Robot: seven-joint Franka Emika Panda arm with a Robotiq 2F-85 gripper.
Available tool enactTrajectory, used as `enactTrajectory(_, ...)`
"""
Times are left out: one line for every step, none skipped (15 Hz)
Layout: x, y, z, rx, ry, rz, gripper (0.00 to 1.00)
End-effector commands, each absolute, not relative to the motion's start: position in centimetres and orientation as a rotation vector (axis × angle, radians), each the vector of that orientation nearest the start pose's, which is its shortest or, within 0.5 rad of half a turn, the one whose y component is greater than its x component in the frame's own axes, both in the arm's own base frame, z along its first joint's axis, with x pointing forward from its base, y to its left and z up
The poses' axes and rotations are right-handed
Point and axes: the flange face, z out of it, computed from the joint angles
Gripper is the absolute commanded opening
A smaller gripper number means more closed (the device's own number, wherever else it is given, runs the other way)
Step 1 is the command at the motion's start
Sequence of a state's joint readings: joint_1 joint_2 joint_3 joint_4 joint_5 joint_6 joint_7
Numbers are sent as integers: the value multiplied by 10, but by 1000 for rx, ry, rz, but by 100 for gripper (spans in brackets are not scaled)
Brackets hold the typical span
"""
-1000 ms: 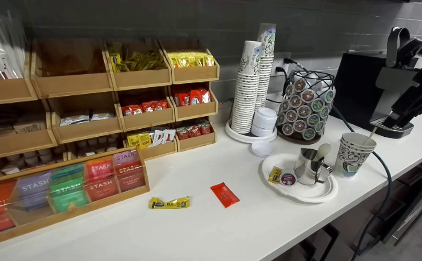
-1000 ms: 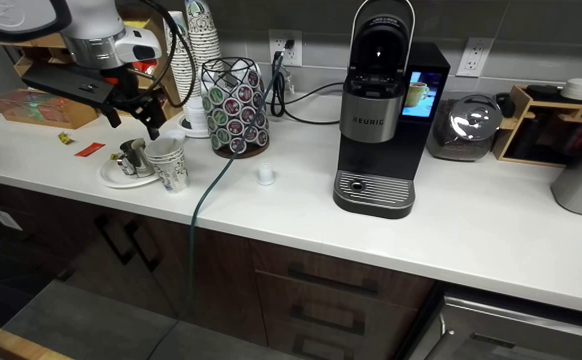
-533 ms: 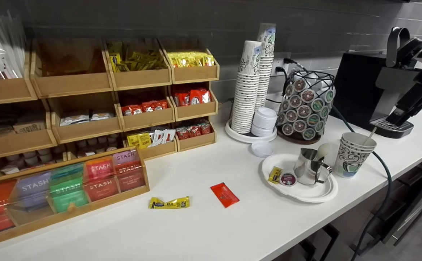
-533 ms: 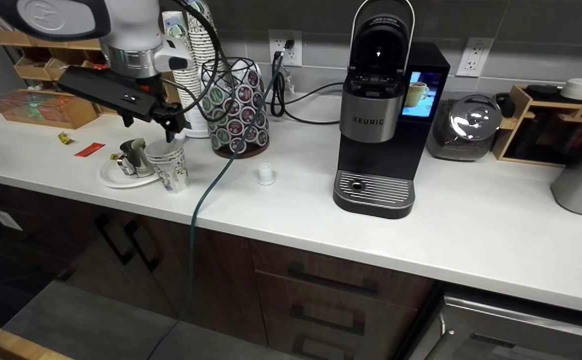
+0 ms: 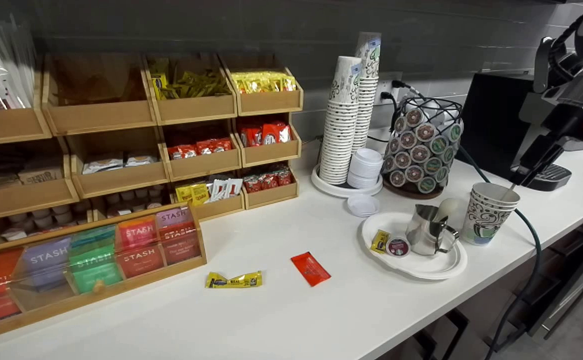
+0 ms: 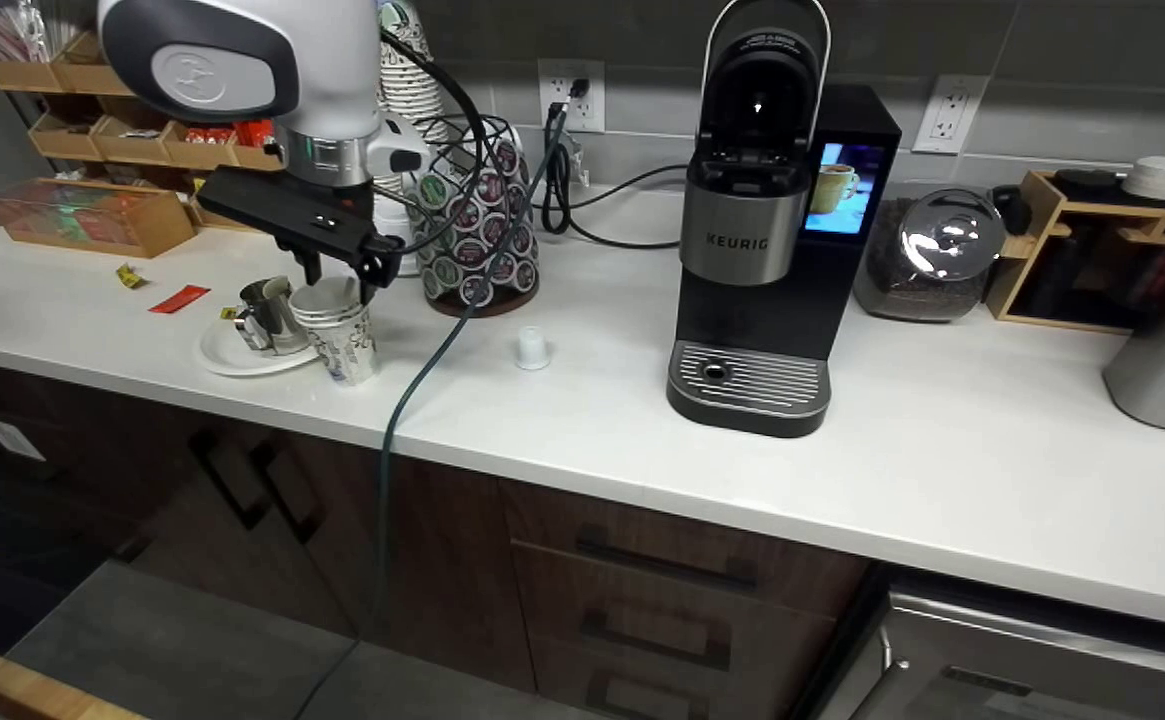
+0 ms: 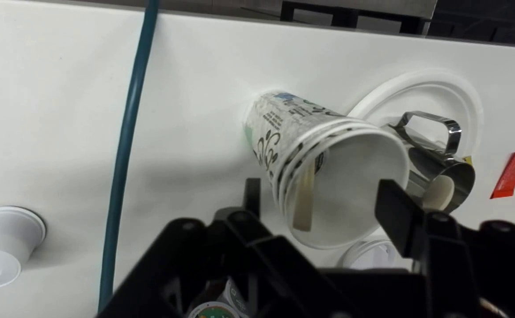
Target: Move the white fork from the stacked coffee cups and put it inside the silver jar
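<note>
The gripper (image 7: 321, 194) stands spread, holding nothing, over the mouth of the nested patterned paper cups (image 7: 295, 126); the white fork (image 7: 303, 201) leans inside them, tines out of sight, its handle in the gap between the fingers (image 7: 396, 216), off-centre toward the one farther from the steel milk pitcher (image 7: 421, 161). In the wrist view the cup rim seems to lie between that nearer finger and the handle, so closing here would probably pinch the wall as well, and a lift could drag the light stack up or tip it. Height is hard to judge; too shallow a grip on so slim a handle may let it twist or slip. Past the other finger, the pitcher on its paper plate (image 5: 436, 267) could be knocked by a low swing, and the spoon-like utensil (image 7: 438, 193) inside may block the fork's way in.
</note>
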State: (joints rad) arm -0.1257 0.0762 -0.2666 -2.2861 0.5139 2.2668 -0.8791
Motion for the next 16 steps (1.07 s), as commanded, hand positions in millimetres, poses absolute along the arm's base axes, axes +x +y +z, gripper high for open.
enactTrajectory(491, -194, 307, -2778, -190, -162, 38)
enactTrajectory(491, -197, 307, -2782, -188, -153, 31)
enactTrajectory(491, -200, 308, -2787, -189, -154, 22)
enactTrajectory(492, -202, 309, -2788, -188, -159, 15)
enactTrajectory(492, -203, 310, -2785, -186, -162, 8)
enactTrajectory(492, -203, 311, -2783, -188, -163, 1)
enactTrajectory(493, -202, 312, -2778, -192, -158, 0)
enactTrajectory(493, -200, 314, -2772, -198, -153, 0)
enactTrajectory(493, -196, 318, -2760, -216, -141, 1)
enactTrajectory(493, -194, 320, -2757, -217, -124, 2)
enactTrajectory(491, -188, 326, -2747, -230, -108, 0)
enactTrajectory(490, -185, 330, -2744, -242, -100, 1)
enactTrajectory(488, -178, 338, -2749, -267, -99, 1)
enactTrajectory(487, -175, 344, -2754, -289, -98, 1)
enactTrajectory(486, -170, 352, -2773, -311, -99, 1)
enactTrajectory(485, -166, 362, -2781, -335, -97, 1)
